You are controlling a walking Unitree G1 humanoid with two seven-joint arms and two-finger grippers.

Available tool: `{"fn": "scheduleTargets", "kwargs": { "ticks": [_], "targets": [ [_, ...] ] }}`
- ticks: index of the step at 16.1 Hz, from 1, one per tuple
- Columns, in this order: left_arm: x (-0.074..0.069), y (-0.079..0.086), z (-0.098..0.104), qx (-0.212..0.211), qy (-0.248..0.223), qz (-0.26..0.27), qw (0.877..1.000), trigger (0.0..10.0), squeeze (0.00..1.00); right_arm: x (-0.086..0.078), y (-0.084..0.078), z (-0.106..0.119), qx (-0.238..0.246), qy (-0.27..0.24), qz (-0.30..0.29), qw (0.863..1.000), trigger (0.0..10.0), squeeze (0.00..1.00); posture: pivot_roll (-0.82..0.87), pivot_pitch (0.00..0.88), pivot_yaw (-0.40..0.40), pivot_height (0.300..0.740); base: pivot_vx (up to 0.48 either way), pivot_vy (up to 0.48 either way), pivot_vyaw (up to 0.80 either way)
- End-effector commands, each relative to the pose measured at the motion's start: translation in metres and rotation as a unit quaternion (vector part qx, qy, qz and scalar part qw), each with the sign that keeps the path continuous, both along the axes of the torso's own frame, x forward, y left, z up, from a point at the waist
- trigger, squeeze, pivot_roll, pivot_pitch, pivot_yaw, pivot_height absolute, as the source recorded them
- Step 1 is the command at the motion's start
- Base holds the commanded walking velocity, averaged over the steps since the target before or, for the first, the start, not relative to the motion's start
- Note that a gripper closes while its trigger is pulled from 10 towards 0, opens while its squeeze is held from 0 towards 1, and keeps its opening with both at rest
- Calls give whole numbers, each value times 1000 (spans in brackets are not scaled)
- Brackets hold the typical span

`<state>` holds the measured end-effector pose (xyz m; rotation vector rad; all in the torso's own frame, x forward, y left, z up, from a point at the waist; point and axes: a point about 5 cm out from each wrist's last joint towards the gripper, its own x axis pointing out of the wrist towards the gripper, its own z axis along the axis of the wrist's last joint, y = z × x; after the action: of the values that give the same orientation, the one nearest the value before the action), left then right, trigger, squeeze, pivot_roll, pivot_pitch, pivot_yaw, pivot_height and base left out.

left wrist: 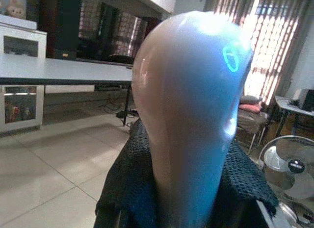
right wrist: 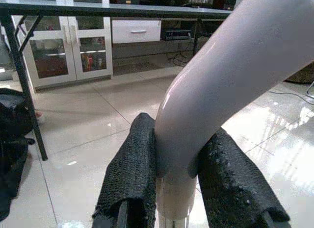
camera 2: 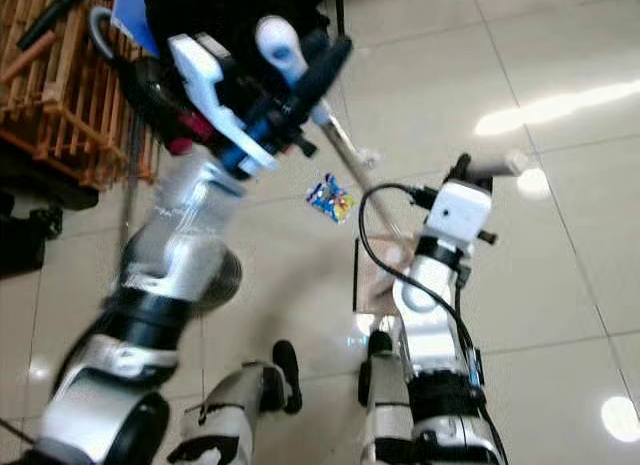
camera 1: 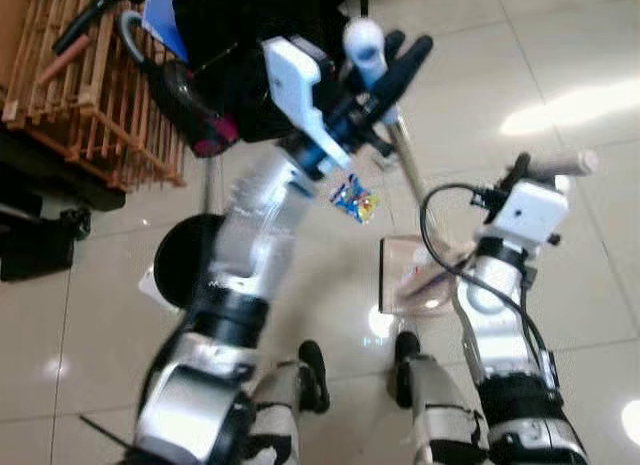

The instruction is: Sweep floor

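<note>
Gripping the broom handle (camera 1: 366, 47) at its rounded top, the left gripper (camera 1: 385, 80) steers it beside a candy wrapper (camera 1: 353, 199) on the tiled floor (camera 1: 560, 45). The right gripper (camera 1: 530, 170) clamps the dustpan handle (camera 1: 565, 164), keeping the dustpan (camera 1: 412, 275) low to catch it.

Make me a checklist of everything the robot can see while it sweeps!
Surface: glossy beige tile floor, bright glare patches.
Job's things: broom handle in the left gripper; dustpan handle in the right gripper; dustpan on the floor by the robot's feet.
Clutter: colourful wrapper lying on the tiles, just beyond the dustpan.
Grippers: both closed on their handles.
Cables: black cable looping beside the right wrist.
Surroundings: wooden slatted rack, black bag, desk, fan.
</note>
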<state>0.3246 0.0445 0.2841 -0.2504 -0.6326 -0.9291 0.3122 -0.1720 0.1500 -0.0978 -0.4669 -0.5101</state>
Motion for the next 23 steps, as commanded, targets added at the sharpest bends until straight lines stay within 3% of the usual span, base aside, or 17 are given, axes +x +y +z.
{"fn": "scheduleTargets", "kwargs": {
  "ticks": [1,4,8,11,14,19,22,23],
  "targets": [
    [-8,8,10,-19,-14,-3,1000,10000,0,-6,-2,-9,1,12,2,1000,10000,0,35,313,132,740,0,0,0],
    [-11,18,13,5,-41,13,999,10000,0,-8,-11,-11,-1,16,-7,1000,10000,0,18,289,120,740,0,0,0],
    [-22,22,20,72,-125,57,988,10000,0,-11,-25,-12,-7,21,-12,1000,10000,0,0,242,106,740,0,0,0],
    [-25,26,13,94,-124,72,985,10000,0,-15,-29,-11,-8,22,-8,1000,10000,0,-13,224,95,740,0,0,0],
    [-21,44,-13,97,-59,133,985,10000,0,-26,-33,-2,14,10,-12,1000,10000,0,-38,192,99,740,0,0,0],
    [-19,75,-59,163,2,219,962,10000,0,-38,-37,35,24,-24,13,999,10000,0,-70,181,101,740,0,0,0],
    [-27,91,-89,137,108,249,953,10000,0,-43,-36,63,-1,-26,31,999,10000,0,-81,166,89,740,0,0,0],
    [-31,94,-99,142,130,255,948,10000,0,-44,-36,69,15,-22,36,999,10000,0,-82,163,84,740,0,0,0]
  ]
}}
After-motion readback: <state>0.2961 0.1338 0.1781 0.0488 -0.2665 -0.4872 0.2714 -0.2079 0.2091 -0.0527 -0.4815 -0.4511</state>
